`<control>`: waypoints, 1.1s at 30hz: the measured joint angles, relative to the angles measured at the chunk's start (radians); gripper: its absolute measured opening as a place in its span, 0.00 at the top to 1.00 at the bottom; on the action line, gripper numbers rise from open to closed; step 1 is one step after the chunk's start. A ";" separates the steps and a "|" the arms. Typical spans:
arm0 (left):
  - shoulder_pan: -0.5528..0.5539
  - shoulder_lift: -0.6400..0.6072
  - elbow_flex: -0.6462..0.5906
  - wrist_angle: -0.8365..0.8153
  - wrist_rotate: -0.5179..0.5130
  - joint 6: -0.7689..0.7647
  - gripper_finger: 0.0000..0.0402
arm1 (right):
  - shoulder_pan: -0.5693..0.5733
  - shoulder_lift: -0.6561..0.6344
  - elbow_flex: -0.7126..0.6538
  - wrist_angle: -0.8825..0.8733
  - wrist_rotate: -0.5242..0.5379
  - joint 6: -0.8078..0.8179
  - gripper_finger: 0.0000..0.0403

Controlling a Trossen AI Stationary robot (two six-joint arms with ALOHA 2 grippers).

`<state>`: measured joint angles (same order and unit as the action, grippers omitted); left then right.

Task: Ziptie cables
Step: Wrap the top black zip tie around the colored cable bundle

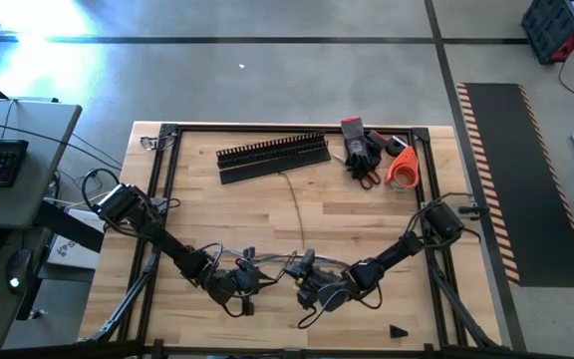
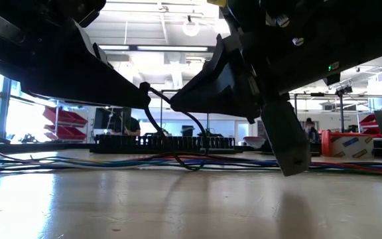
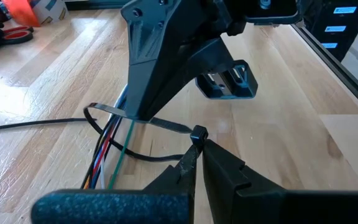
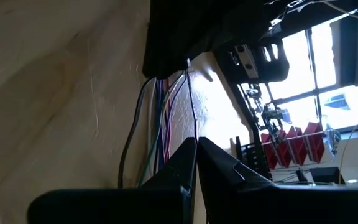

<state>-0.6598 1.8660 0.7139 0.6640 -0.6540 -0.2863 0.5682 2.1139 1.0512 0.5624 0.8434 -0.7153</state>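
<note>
The cables are a thin bundle of coloured wires lying flat on the wooden table near its near edge, also visible in the low view and the right wrist view. A black zip tie is looped around them. My left gripper and my right gripper meet over the bundle, both shut on the zip tie. In the left wrist view, the right gripper points down at the loop. My left gripper pinches the zip tie at its small square head, only at the fingertips, coming in low from the table's left. The strap runs from there to the loop around the cables, which stay on the table. My right gripper is shut on a thin black strand of the zip tie that runs up between its fingertips. It comes slanting down from the table's right, right above the cables.
At the far side of the table lie the black slotted duct with a flat black strip beside it, red-handled tools and an orange roll. A small black piece sits near the near right corner. People stand in the room beyond.
</note>
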 joint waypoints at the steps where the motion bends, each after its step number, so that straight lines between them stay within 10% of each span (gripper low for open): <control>1: 0.000 0.000 0.000 0.000 0.000 0.000 1.00 | 0.000 0.000 0.000 -0.005 0.001 0.007 1.00; 28: 0.000 -0.001 0.000 0.038 0.027 -0.026 1.00 | 0.012 0.000 0.004 0.064 -0.071 -0.064 1.00; 33: 0.037 -0.010 0.000 0.039 0.167 -0.100 1.00 | 0.020 0.000 0.034 0.064 -0.081 -0.140 1.00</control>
<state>-0.6229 1.8562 0.7139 0.7030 -0.4868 -0.3867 0.5885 2.1143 1.0853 0.6267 0.7623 -0.8557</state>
